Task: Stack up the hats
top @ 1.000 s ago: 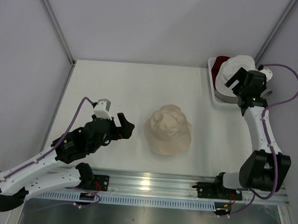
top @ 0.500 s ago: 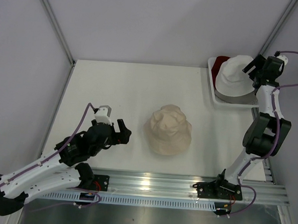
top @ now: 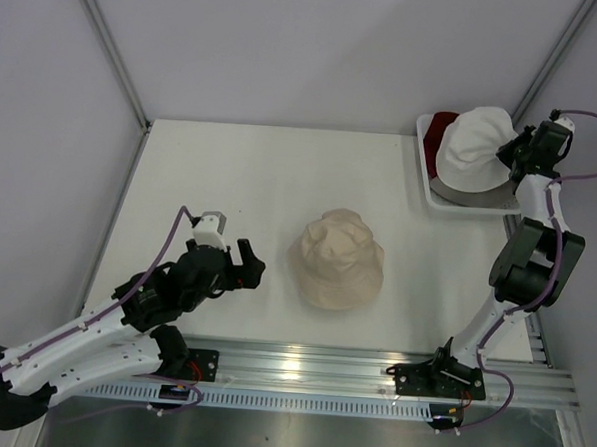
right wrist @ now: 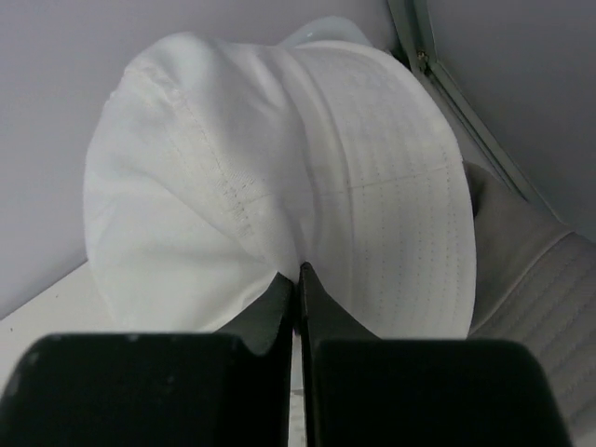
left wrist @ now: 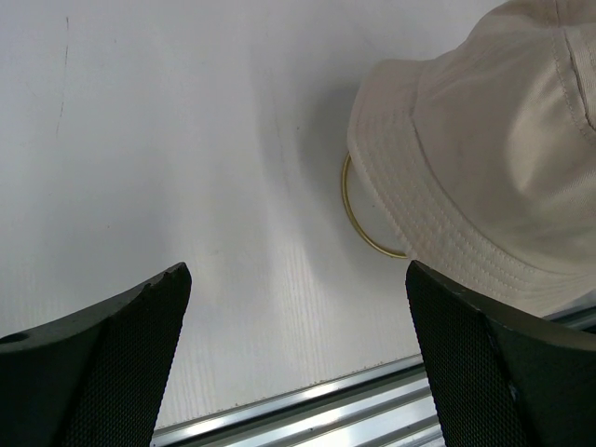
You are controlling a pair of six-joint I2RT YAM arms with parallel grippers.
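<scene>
1. Right gripper [top: 509, 152]: jaws shut tight on a pinched fold at the right side of the white hat [top: 472, 153]; in the wrist view the fabric bunches up into the pinch.
2. White hat: in the basket [top: 423, 165] at the far right corner of the table [top: 221, 169]; it lies on the grey hat [top: 480, 199]; the red hat [top: 442, 124] is just beside it to the far left, in the same basket.
3. Beige hat [top: 340, 258]: mid-table, crown up, well apart from the basket; a gold ring [left wrist: 344, 200] shows under its brim, so it probably sits on a stand.
4. Left gripper [top: 254, 261]: jaws wide, nothing held; hovers just left of the beige hat, pointing at it.
5. Key relation: from the pinch, the beige hat lies diagonally to the near left; the right arm has the load, the left arm is nearer the target; judged next move: lift clear of the basket rim, then carry near-left, crown over crown.
6. Risk, judged: a one-edge pinch lets the hat hang limp; it may land lopsided.
</scene>
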